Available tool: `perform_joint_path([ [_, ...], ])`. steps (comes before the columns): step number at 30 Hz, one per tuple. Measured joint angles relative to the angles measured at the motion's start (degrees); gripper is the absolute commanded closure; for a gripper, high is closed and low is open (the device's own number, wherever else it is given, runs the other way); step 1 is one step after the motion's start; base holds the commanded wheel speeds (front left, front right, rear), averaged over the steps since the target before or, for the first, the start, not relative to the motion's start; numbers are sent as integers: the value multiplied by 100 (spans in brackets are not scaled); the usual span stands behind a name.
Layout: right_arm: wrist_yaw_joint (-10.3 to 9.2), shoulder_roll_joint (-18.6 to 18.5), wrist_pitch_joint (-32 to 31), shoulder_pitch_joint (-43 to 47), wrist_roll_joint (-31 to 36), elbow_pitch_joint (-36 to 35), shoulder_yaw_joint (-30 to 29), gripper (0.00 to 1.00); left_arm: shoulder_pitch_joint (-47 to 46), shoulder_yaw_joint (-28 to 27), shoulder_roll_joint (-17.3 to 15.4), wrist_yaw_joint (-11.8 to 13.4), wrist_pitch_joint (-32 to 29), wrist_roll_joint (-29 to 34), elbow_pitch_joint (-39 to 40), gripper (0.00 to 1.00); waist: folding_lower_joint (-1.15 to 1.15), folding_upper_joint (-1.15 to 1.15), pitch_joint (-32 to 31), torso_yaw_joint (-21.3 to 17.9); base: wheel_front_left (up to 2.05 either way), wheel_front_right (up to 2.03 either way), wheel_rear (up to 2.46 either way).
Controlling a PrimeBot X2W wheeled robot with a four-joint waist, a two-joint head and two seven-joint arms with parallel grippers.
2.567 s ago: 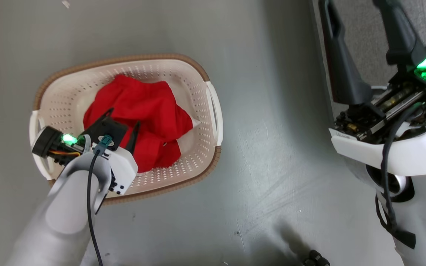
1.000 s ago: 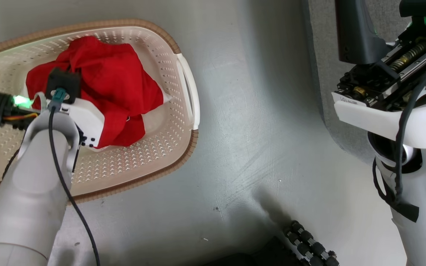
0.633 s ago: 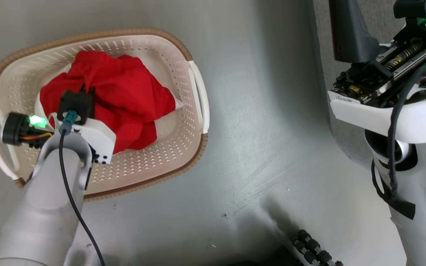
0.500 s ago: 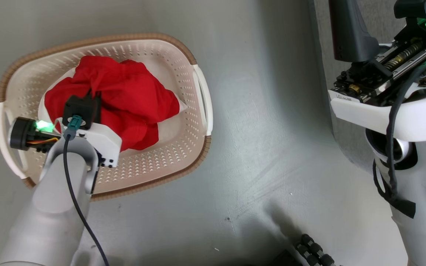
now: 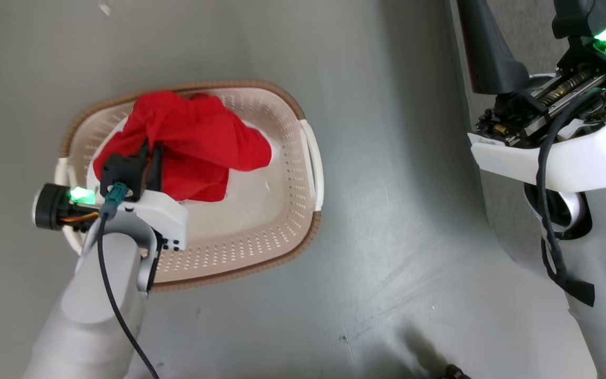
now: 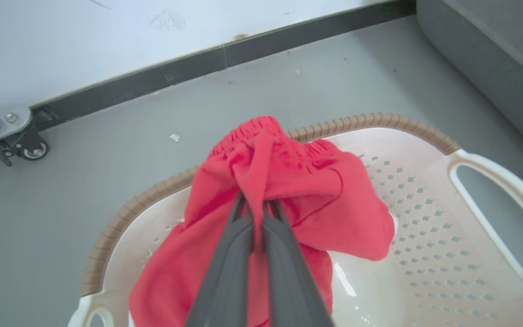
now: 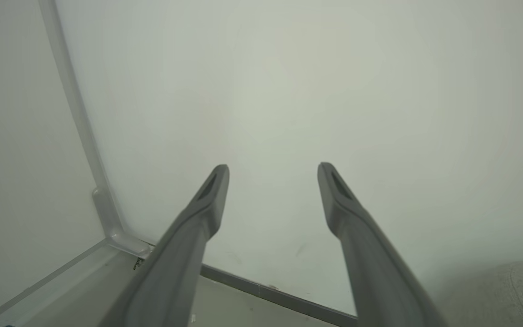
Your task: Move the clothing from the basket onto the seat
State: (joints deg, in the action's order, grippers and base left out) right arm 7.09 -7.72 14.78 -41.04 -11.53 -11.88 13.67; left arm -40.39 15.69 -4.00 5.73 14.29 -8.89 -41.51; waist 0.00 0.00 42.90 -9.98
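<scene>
The red clothing [image 6: 298, 190] hangs bunched from my left gripper [image 6: 254, 204], whose two dark fingers are shut on a fold near its elastic waistband. In the head view the left gripper [image 5: 151, 158] holds the clothing [image 5: 198, 142] above the far left part of the cream basket [image 5: 303, 237], and the lower end of the garment still hangs inside. The basket's brown rim [image 6: 379, 120] curves behind the fabric. My right gripper [image 7: 273, 175] is open and empty, facing a pale wall. The grey seat [image 6: 493, 54] lies to the right of the basket.
The basket stands on a grey floor [image 5: 387, 210] with room around it. A white wall with a dark baseboard [image 6: 198, 63] runs beyond it, and a caster wheel [image 6: 32, 147] stands at the left. The right gripper [image 5: 529, 16] is raised by the seat's edge.
My left gripper, open over the clothing at first, has shut on it and lifted it, baring the basket's bottom. The head camera has shifted. The right gripper stays open.
</scene>
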Motion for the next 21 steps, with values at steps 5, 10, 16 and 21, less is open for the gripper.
perform_joint_path([
  [5,0,-75,1,249,1,133,-21,0,160,-107,18,1,0,-104,495,100,0,0,-290,124,0,0,0],
  [10,0,-140,1,437,2,201,-131,0,307,-276,43,0,1,-258,1042,100,0,0,-593,236,0,0,0],
  [16,0,-169,0,699,43,343,-163,0,592,-411,63,-5,1,-341,1588,100,0,0,-968,351,0,0,0],
  [21,0,-171,0,855,44,417,-154,0,786,-465,98,-43,3,-389,2013,100,0,0,-1289,434,0,0,0],
])
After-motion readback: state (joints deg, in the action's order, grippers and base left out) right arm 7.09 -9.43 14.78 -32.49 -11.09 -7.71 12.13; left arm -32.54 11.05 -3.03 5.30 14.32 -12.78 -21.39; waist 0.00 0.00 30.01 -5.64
